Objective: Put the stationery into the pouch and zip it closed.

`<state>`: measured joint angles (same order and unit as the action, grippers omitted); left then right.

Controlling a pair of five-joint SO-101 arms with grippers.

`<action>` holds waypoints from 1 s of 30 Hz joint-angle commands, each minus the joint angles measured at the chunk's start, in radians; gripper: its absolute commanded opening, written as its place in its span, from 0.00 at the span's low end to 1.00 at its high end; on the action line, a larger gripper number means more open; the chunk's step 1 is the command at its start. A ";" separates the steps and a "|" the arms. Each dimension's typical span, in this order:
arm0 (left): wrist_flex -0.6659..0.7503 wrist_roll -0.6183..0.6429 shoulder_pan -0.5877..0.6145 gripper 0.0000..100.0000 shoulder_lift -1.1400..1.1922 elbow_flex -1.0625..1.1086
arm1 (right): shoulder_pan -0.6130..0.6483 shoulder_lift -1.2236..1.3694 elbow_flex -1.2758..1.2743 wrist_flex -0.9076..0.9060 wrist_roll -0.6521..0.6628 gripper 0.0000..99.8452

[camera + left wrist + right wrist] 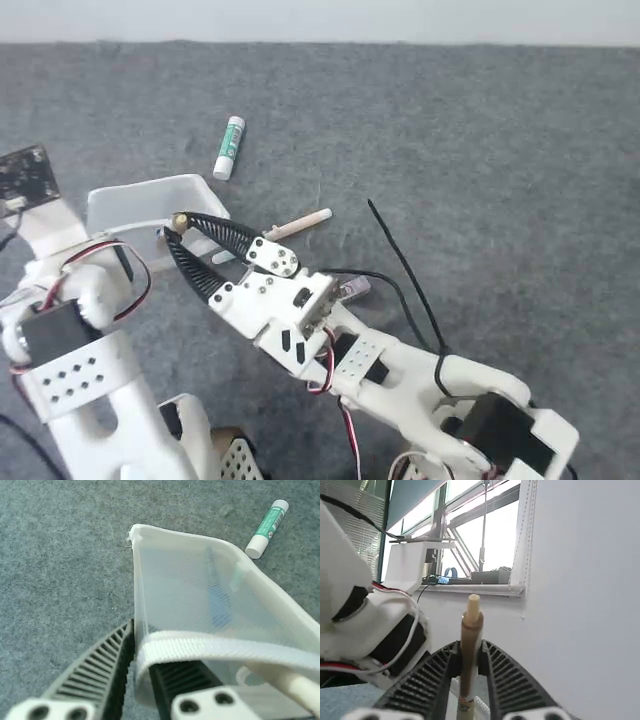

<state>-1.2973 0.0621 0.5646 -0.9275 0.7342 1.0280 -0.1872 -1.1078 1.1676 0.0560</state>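
Now pen (470,645) pinched betw. R jaws, pouch (190,580) rim in L jaws.

Grey carpet (500,130), white wall (580,605), bright window (470,530) behind.

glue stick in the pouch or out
Out: the glue stick lies on the grey carpet, apart from the pouch.

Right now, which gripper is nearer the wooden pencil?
Right. The right gripper is shut on the wooden pencil; the left gripper is clamped on the rim of the pouch, with the pencil's end just beside it.
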 commanded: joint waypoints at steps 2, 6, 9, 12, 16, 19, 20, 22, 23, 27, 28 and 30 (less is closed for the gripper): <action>0.031 -0.008 -0.003 0.01 -0.003 -0.013 | 0.059 -0.015 0.054 -0.127 0.041 0.08; 0.029 -0.008 -0.003 0.01 -0.003 -0.012 | 0.065 -0.015 0.052 -0.176 0.041 0.18; 0.029 -0.008 -0.003 0.01 -0.003 -0.012 | 0.062 -0.016 0.051 -0.174 0.041 0.14; 0.029 -0.008 -0.003 0.01 -0.003 -0.012 | 0.062 -0.016 0.051 -0.174 0.043 0.12; 0.029 -0.008 -0.003 0.01 -0.003 -0.012 | 0.050 -0.018 0.051 -0.173 0.044 0.12; 0.029 -0.009 -0.003 0.01 -0.003 -0.012 | 0.021 -0.054 0.046 -0.179 0.041 0.12; 0.029 -0.009 -0.003 0.01 -0.003 -0.012 | 0.015 -0.081 0.031 -0.179 0.041 0.12; 0.029 -0.009 -0.003 0.01 -0.003 -0.012 | 0.010 -0.147 -0.003 -0.183 0.041 0.12; 0.031 -0.009 -0.003 0.01 -0.003 -0.012 | 0.010 -0.183 -0.018 -0.200 0.041 0.12; 0.032 -0.009 -0.003 0.01 -0.003 -0.012 | 0.008 -0.323 -0.035 -0.407 0.038 0.12; 0.032 -0.009 -0.002 0.01 -0.003 -0.012 | 0.008 -0.354 -0.035 -0.472 0.038 0.12; 0.034 -0.009 0.000 0.01 -0.003 -0.012 | 0.008 -0.409 -0.031 -0.598 0.038 0.12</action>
<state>-1.2973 0.0621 0.5646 -0.9275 0.7342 1.0541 -0.4803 -1.1523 0.7365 0.0867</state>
